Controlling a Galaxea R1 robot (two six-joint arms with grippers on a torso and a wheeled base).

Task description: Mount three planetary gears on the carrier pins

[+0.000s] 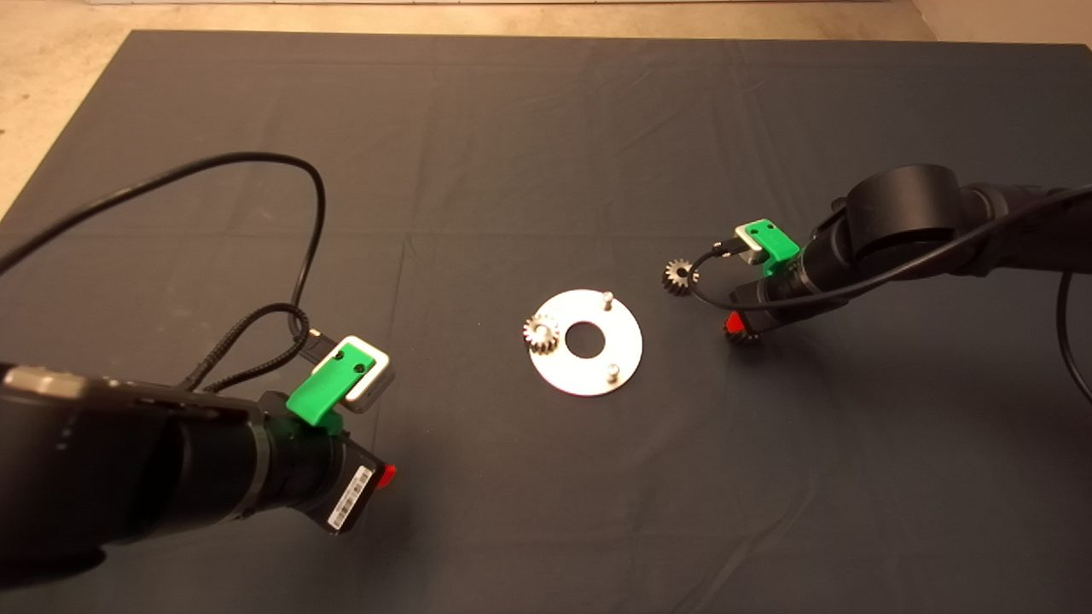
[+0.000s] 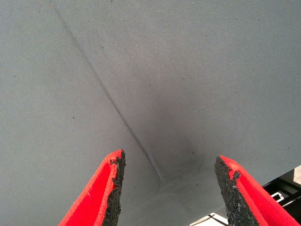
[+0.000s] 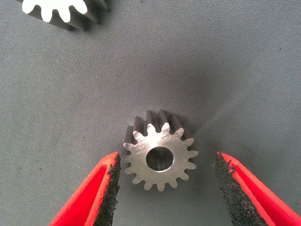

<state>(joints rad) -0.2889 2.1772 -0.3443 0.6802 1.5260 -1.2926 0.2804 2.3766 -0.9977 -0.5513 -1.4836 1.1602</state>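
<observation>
The silver disc [image 1: 627, 341] lies mid-mat with two bare carrier pins [image 1: 607, 298] [image 1: 612, 371]. One planetary gear [image 1: 540, 333] sits on the disc's left pin. A second gear [image 1: 680, 275] lies loose on the mat right of the disc and also shows in the right wrist view [image 3: 61, 12]. My right gripper [image 1: 739, 331] [image 3: 167, 157] is low over the mat, open, its fingers on either side of a third gear [image 3: 160, 157] that lies flat, apart from both pads. My left gripper [image 1: 386, 476] [image 2: 169, 188] is open and empty over bare mat at the lower left.
The dark mat [image 1: 546, 153] covers the table. The left arm's black cables [image 1: 299, 256] loop over the mat left of the disc. Pale floor [image 1: 51, 102] shows past the mat's far left edge.
</observation>
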